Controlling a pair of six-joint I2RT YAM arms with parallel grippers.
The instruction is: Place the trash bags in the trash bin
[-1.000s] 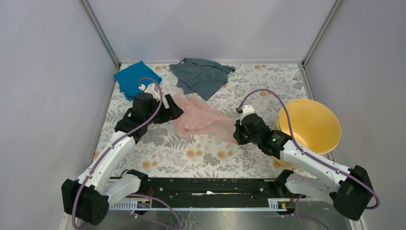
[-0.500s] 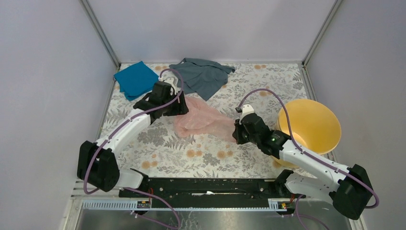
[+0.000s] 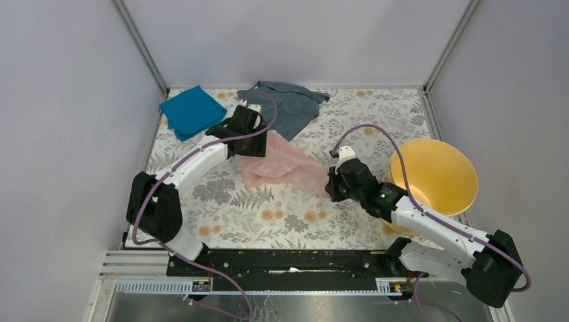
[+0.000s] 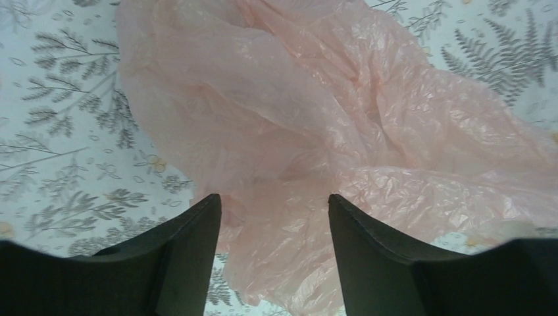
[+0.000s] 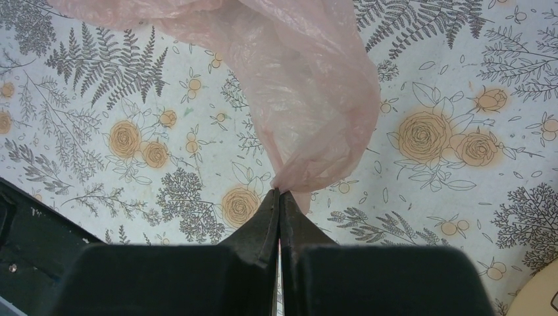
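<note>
The pale pink trash bag (image 3: 282, 164) lies crumpled on the flowered table, between my two arms. My right gripper (image 3: 331, 186) is shut on the bag's near right corner; the right wrist view shows the film (image 5: 309, 99) pinched at the fingertips (image 5: 279, 195). My left gripper (image 3: 258, 149) is open over the bag's far left edge. In the left wrist view the wrinkled film (image 4: 316, 118) fills the gap between the fingers (image 4: 194, 237). The yellow-orange trash bin (image 3: 436, 176) stands upright at the right, its mouth facing up.
A teal cloth (image 3: 191, 109) lies at the back left and a grey cloth (image 3: 285, 104) at the back middle, just behind the left gripper. Grey walls (image 3: 67, 100) close in the table on three sides. A black rail (image 3: 288, 260) runs along the near edge.
My left arm has lowered and turned its gripper above the bag's far left edge. The right gripper has kept its hold; the bag has barely moved.
</note>
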